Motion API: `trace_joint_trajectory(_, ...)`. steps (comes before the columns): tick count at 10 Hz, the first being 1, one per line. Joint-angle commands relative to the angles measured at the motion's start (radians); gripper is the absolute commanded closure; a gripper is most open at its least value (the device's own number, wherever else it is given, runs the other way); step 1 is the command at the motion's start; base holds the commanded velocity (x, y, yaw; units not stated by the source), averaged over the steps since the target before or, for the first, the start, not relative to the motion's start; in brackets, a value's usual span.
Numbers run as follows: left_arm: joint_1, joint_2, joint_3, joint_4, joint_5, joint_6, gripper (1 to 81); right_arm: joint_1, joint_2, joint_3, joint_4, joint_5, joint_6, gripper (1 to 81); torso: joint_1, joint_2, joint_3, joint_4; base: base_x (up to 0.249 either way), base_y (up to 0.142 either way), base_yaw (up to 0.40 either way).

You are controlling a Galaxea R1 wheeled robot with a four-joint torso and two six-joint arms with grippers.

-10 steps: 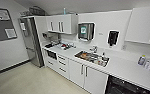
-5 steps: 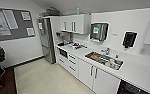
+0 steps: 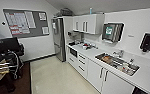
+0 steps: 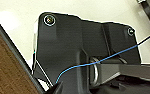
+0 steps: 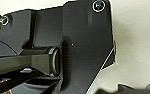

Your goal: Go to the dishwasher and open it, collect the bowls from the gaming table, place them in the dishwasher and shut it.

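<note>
I face a kitchenette with a white counter [image 3: 96,53] and white base cabinets [image 3: 96,73] along the right wall. A dark patch [image 3: 139,91] sits under the counter at the lower right corner; I cannot tell whether it is the dishwasher. The bowls are out of view; the edge of the gaming table shows at the lower left. Both wrist views look past the robot's own dark plate down at a pale floor [image 4: 96,10] [image 5: 138,37].
A tall steel fridge [image 3: 58,38] stands at the far end, a black built-in oven [image 3: 73,52] beside it, and a steel sink [image 3: 117,63] in the counter. The gaming table's corner stands left, with a dark monitor [image 3: 4,46] and cables behind it. Pale floor [image 3: 56,77] runs between. A noticeboard [image 3: 26,22] hangs on the far wall.
The whole head picture has shifted: the camera has turned left, so the fridge and cabinets sit further right, and more of the noticeboard and of the gaming table with the monitor behind it has come into view.
</note>
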Motion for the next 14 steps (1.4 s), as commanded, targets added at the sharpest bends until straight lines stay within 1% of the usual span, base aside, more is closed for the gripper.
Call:
trace_joint_trajectory(1, -0.053, -0.002, -0.025, -0.004, 0.13, 0.002, 1.0, 0.047, -0.005, -0.002, 0.01, -0.055, -0.002, 1.0, 0.0, 0.0, 0.0, 0.0, 0.0, 0.0, 0.348)
trace_joint_trajectory(2, -0.057, 0.005, -0.034, -0.004, 0.141, 0.0, 1.0, 0.048, -0.005, -0.004, 0.01, -0.057, -0.004, 1.0, 0.0, 0.0, 0.0, 0.0, 0.0, 0.0, 0.348)
trace_joint_trajectory(3, -0.059, 0.014, -0.043, -0.004, 0.169, 0.0, 1.0, 0.048, -0.008, -0.005, 0.008, -0.055, -0.007, 1.0, 0.0, 0.0, 0.0, 0.0, 0.0, 0.0, 0.348)
trace_joint_trajectory(4, -0.059, 0.018, -0.046, -0.004, 0.177, -0.001, 1.0, 0.048, -0.016, -0.002, 0.008, -0.055, -0.011, 1.0, 0.0, 0.0, 0.0, 0.0, 0.0, 0.0, 0.347)
trace_joint_trajectory(14, -0.058, 0.022, -0.046, 0.004, 0.168, 0.002, 1.0, 0.051, -0.019, -0.002, 0.008, -0.055, -0.008, 1.0, 0.0, 0.0, 0.0, 0.0, 0.0, 0.0, 0.347)
